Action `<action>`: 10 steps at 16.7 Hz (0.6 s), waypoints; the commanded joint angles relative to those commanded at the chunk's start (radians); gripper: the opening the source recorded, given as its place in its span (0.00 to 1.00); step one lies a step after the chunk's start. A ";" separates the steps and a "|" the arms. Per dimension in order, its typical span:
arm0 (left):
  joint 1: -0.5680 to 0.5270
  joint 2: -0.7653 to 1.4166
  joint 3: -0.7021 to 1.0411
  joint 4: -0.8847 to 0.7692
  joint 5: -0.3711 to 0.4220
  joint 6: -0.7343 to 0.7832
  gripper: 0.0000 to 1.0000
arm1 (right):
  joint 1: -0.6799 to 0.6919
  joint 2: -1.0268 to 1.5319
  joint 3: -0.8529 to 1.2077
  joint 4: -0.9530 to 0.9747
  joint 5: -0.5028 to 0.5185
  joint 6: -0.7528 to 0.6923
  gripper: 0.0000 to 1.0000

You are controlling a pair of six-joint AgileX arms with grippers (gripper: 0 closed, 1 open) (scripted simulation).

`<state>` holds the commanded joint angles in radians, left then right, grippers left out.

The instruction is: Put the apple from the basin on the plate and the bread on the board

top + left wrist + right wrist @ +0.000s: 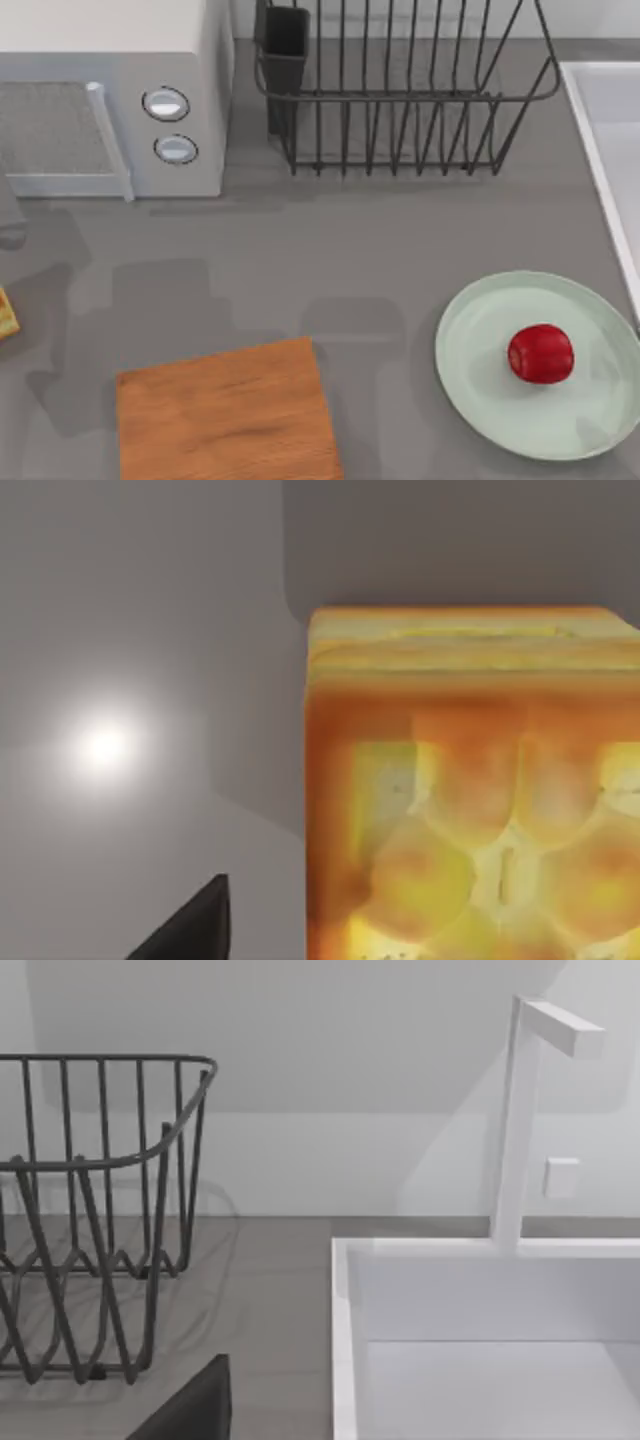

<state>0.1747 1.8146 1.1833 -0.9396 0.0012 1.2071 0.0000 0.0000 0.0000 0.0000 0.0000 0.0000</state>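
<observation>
The red apple (541, 353) lies on the mint-green plate (470, 350) at the table's front right. The basin (600, 150) shows as a white rim on the right edge, and its inside (480, 1360) appears in the right wrist view. A corner of the bread (6, 313) sits at the far left edge, apart from the wooden board (225, 415) at the front. Up close, the toast's golden top (470, 820) fills much of the left wrist view, with a dark part of my left gripper (190, 930) beside it. A dark part of my right gripper (190, 1410) hangs near the basin's corner.
A white microwave (110, 90) stands at the back left. The black wire dish rack (400, 90) sits at the back middle, also seen beside the basin (90, 1210). A white faucet (520, 1120) rises behind the basin. Bare grey counter (330, 250) lies between board, plate and rack.
</observation>
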 joint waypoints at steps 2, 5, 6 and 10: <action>0.004 0.031 -0.047 0.074 0.000 0.004 1.00 | 0.000 0.000 0.000 0.000 0.000 0.000 1.00; -0.006 0.097 -0.075 0.169 0.000 -0.004 1.00 | 0.000 0.000 0.000 0.000 0.000 0.000 1.00; -0.010 0.113 -0.072 0.184 0.000 -0.008 1.00 | 0.000 0.000 0.000 0.000 0.000 0.000 1.00; -0.013 0.121 -0.069 0.191 0.001 -0.009 1.00 | 0.000 0.000 0.000 0.000 0.000 0.000 1.00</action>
<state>0.1621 1.9359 1.1141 -0.7482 0.0017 1.1977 0.0000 0.0000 0.0000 0.0000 0.0000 0.0000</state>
